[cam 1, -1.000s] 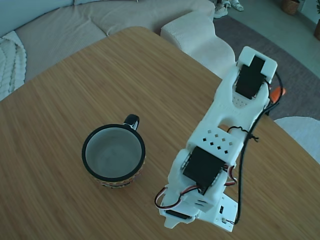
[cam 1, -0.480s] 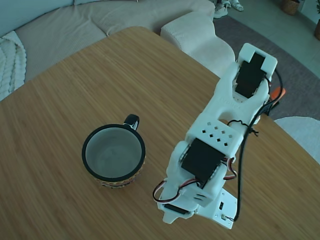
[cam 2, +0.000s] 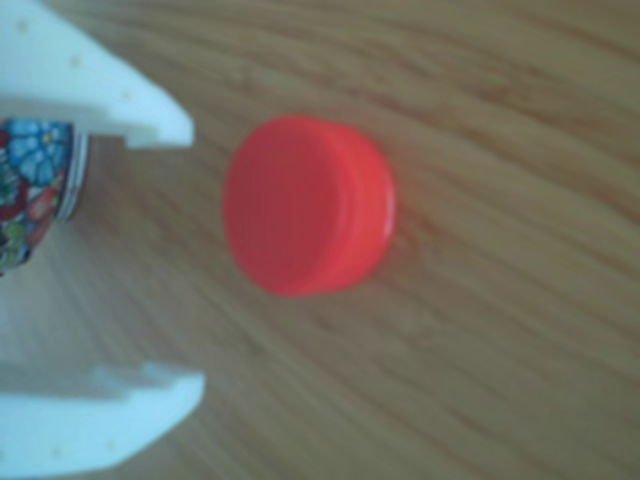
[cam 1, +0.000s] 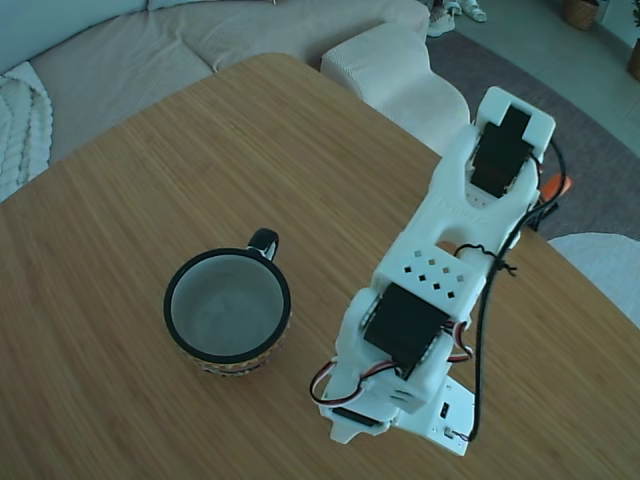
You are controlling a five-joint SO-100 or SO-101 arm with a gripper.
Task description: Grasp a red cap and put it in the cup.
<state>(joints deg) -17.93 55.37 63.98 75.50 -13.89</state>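
Note:
The red cap (cam 2: 305, 205) lies flat on the wooden table, blurred and very close in the other view. My gripper (cam 2: 195, 258) is open there. Its two white fingers (cam 2: 100, 90) come in from the left edge, one above and one below, with their tips just left of the cap and not touching it. A strip of the cup's patterned outside (cam 2: 30, 190) shows behind the upper finger. In the fixed view the cup (cam 1: 228, 310) stands upright and empty, left of the white arm (cam 1: 430, 290). The arm's body hides the cap and the fingers in that view.
The round wooden table (cam 1: 200, 150) ends close behind the arm's base. A beige sofa (cam 1: 150, 40) and a white pouf (cam 1: 400, 70) stand beyond the far edge. A black cable (cam 1: 485, 300) runs along the arm's own left side.
The arm's lower end has barely moved over the last second. The cup has not moved.

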